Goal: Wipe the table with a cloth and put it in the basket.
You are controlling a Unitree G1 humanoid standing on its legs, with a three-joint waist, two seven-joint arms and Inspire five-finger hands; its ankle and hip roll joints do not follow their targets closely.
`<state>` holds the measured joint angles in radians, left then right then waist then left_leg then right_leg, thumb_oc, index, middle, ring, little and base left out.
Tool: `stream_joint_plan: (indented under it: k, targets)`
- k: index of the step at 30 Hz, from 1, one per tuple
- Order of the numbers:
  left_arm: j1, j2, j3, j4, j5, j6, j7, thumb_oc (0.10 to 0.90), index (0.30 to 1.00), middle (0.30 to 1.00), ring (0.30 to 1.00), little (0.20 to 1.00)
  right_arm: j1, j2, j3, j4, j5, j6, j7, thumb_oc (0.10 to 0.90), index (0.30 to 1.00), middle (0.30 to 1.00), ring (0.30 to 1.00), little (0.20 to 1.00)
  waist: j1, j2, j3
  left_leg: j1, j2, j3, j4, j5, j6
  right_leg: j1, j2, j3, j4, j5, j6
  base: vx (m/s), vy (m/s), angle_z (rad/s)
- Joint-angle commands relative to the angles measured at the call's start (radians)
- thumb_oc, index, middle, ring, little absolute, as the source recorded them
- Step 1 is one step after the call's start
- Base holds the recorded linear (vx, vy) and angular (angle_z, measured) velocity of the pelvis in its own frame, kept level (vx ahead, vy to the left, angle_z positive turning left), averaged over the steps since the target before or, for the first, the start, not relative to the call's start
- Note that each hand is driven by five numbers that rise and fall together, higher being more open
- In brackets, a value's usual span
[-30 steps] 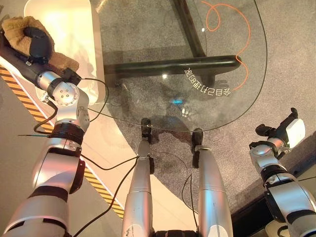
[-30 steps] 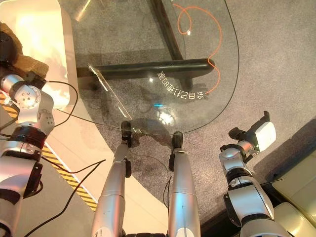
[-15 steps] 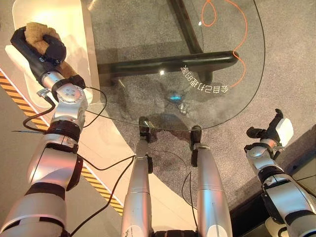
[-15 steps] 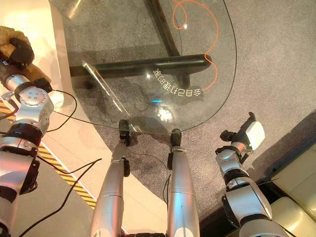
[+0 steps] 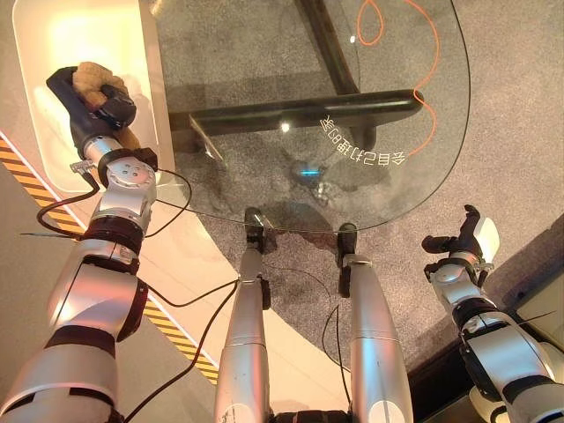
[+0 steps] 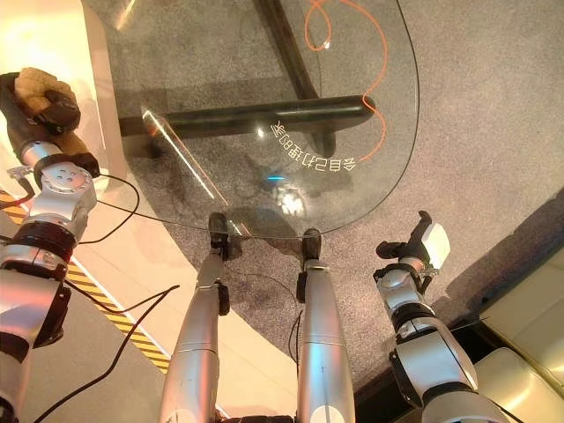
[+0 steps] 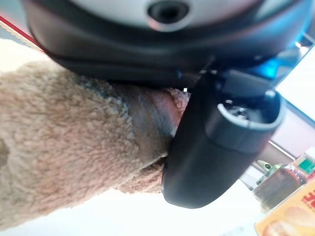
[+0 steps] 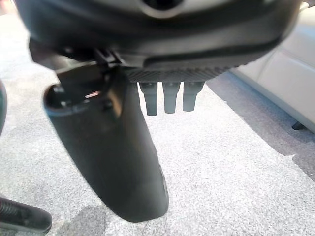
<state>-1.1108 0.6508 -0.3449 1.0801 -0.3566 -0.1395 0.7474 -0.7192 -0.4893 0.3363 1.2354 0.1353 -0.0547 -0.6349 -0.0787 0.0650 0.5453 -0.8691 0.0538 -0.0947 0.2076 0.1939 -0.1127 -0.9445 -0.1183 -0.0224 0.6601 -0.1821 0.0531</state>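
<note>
Grey carpet (image 5: 520, 132) sits under my R hand (image 6: 421, 245), nearest me at lower right, hanging off the glass table's (image 5: 264, 62) near right edge and well apart from it; its fingers (image 8: 171, 97) run straight and relaxed w/ the thumb out to the side, nothing in them. Next out, the table's curved near edge, w/ the dark tubular frame (image 5: 300, 110) seen thru the glass and pale lettering (image 5: 363, 148) on the top toward the right side. An orange printed line loops at the far right corner of the glass. On the left, over the table's left part, my L hand (image 5: 92, 101) is up over a white tray-like surface (image 5: 53, 44) and is clamped on the tan fluffy cloth (image 7: 64, 147): thumb and fingers curled round it, cloth bunched in the palm, a tuft (image 5: 91, 77) poking out on the far side of the fingers. Cloth is off the glass, in my L hand. Yellow-black striped tape (image 5: 35, 185) runs along the floor near that arm.
</note>
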Motion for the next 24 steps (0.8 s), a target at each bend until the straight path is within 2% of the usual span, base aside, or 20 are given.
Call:
stream_joint_plan:
  k: [1, 6, 7, 8, 10, 24]
  targets:
    - [-0.113, 0.154, 0.015, 0.020, 0.077, -0.041, 0.061, 0.100, 0.300, 0.300, 0.300, 0.200, 0.029, -0.045, 0.012, 0.005, 0.022, 0.002, -0.029, 0.800, 0.900, 0.900, 0.900, 0.900, 0.019, -0.026, -0.025, 0.036, -0.082, 0.122, 0.144, -0.197, 0.108, 0.053, 0.084, -0.024, -0.244, 0.153, -0.011, 0.00, 0.000, 0.00]
    - [-0.128, 0.147, 0.009, 0.037, 0.090, -0.027, 0.090, 0.100, 0.300, 0.300, 0.300, 0.200, 0.035, -0.055, 0.006, 0.007, 0.026, 0.001, -0.027, 0.800, 0.900, 0.900, 0.900, 0.900, 0.013, -0.030, -0.025, 0.029, -0.087, 0.123, 0.169, -0.212, 0.114, 0.046, 0.077, -0.024, -0.234, 0.155, -0.006, 0.00, 0.045, 0.00]
    - [-0.132, 0.147, 0.009, 0.042, 0.089, -0.022, 0.094, 0.191, 0.378, 0.378, 0.378, 0.291, 0.036, -0.055, 0.006, 0.007, 0.027, 0.000, -0.027, 0.800, 0.900, 0.900, 0.900, 0.900, 0.011, -0.031, -0.025, 0.026, -0.088, 0.123, 0.174, -0.214, 0.115, 0.044, 0.076, -0.023, -0.233, 0.156, -0.005, 0.01, 0.059, 0.00]
    - [-0.134, 0.147, 0.009, 0.051, 0.084, -0.022, 0.093, 0.429, 0.582, 0.582, 0.582, 0.529, 0.037, -0.056, 0.005, 0.008, 0.026, -0.001, -0.026, 0.800, 0.900, 0.900, 0.900, 0.900, 0.009, -0.032, -0.025, 0.027, -0.089, 0.124, 0.178, -0.216, 0.116, 0.043, 0.075, -0.021, -0.233, 0.158, -0.004, 0.01, 0.047, 0.00]
    - [-0.137, 0.149, 0.008, 0.064, 0.077, -0.022, 0.099, 0.800, 0.900, 0.900, 0.900, 0.900, 0.039, -0.055, 0.005, 0.010, 0.026, -0.003, -0.026, 0.800, 0.900, 0.900, 0.900, 0.900, 0.006, -0.033, -0.025, 0.028, -0.089, 0.126, 0.179, -0.217, 0.116, 0.044, 0.075, -0.019, -0.236, 0.160, -0.003, 0.01, 0.055, -0.01]
    - [-0.150, 0.166, 0.011, 0.117, 0.036, 0.003, 0.095, 0.800, 0.900, 0.900, 0.900, 0.900, 0.053, -0.030, 0.011, 0.001, 0.014, -0.020, -0.034, 0.800, 0.900, 0.900, 0.900, 0.900, -0.003, -0.046, -0.025, 0.048, -0.087, 0.132, 0.167, -0.221, 0.121, 0.056, 0.085, 0.002, -0.250, 0.174, 0.004, 0.00, 0.015, -0.01]
